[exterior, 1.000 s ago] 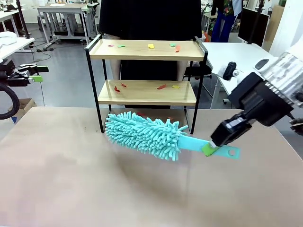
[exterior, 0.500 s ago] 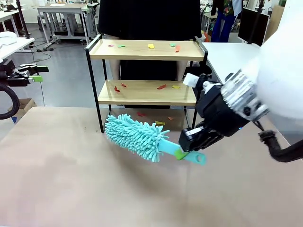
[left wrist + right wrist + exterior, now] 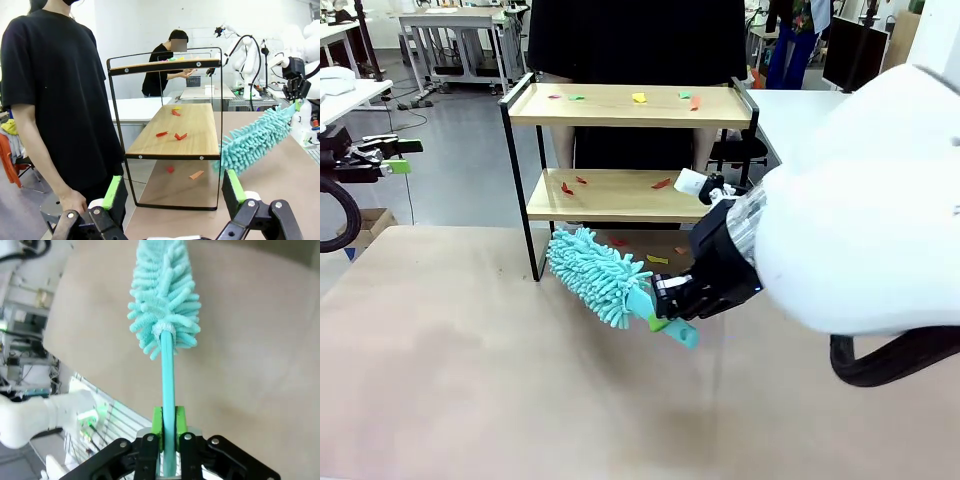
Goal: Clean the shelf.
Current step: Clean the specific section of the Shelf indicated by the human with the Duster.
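The shelf is standing at the far edge of the table, just in front of a person in black, with coloured paper scraps lying on both boards. A teal duster is being gripped by its handle in the tightly closed right gripper, fluffy head near the shelf's left front leg. The left gripper is being held wide apart, gripping nothing.

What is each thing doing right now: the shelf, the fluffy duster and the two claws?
shelf: standing upright, both boards littered.
paper scraps: lying on both boards and on the table under the shelf.
duster: held by its handle, fluffy head near the shelf's front leg.
right claw: shut on the duster handle.
left claw: open, holding nothing.
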Controlling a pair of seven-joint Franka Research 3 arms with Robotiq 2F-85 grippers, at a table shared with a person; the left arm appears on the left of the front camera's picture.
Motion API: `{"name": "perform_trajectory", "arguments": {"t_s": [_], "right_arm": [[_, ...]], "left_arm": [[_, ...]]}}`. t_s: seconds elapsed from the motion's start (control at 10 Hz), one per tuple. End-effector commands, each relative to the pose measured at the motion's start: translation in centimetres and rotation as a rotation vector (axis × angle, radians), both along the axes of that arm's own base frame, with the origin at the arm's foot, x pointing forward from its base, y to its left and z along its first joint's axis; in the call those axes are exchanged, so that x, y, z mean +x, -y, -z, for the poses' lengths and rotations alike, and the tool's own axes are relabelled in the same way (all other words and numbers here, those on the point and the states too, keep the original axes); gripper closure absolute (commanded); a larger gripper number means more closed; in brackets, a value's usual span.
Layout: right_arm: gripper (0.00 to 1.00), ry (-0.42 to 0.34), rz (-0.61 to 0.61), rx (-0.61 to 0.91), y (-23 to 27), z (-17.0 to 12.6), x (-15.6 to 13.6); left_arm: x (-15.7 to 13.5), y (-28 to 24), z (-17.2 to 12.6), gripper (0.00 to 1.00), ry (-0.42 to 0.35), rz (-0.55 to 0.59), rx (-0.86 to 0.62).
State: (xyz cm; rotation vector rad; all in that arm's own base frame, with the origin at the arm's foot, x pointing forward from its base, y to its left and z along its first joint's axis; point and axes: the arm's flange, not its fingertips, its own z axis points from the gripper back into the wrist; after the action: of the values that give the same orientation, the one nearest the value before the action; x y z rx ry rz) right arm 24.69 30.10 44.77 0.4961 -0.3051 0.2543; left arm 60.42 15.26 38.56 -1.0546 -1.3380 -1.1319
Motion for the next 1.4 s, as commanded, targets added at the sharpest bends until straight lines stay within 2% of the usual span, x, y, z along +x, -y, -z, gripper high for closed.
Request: {"name": "perform_trajectory", "arguments": {"t_s": [0.0, 0.3, 0.4, 0.5, 0.9, 1.1, 1.3], "right_arm": [[0.87, 0.031, 0.088, 0.053, -3.3, 2.0, 0.8], [0.87, 0.050, 0.142, 0.077, -6.8, 3.4, 2.5], [0.87, 0.028, 0.146, 0.074, -6.9, 3.5, 2.7], [0.87, 0.036, 0.106, 0.057, -4.7, 3.0, 1.7], [0.87, 0.033, 0.106, 0.052, -5.3, 3.6, 2.3], [0.87, 0.059, 0.181, 0.068, -7.9, 4.8, 3.4], [0.87, 0.050, 0.236, 0.075, -9.8, 6.1, 4.6]], "left_arm": [[0.0, 0.0, -0.2, 0.00, 0.016, 0.000, 0.007], [0.0, 0.0, -0.2, 0.00, 0.016, 0.000, 0.007], [0.0, 0.0, -0.2, 0.00, 0.016, 0.000, 0.007], [0.0, 0.0, -0.2, 0.00, 0.016, 0.000, 0.007], [0.0, 0.0, -0.2, 0.00, 0.016, 0.000, 0.007], [0.0, 0.0, -0.2, 0.00, 0.016, 0.000, 0.007], [0.0, 0.0, -0.2, 0.00, 0.016, 0.000, 0.007]]}}
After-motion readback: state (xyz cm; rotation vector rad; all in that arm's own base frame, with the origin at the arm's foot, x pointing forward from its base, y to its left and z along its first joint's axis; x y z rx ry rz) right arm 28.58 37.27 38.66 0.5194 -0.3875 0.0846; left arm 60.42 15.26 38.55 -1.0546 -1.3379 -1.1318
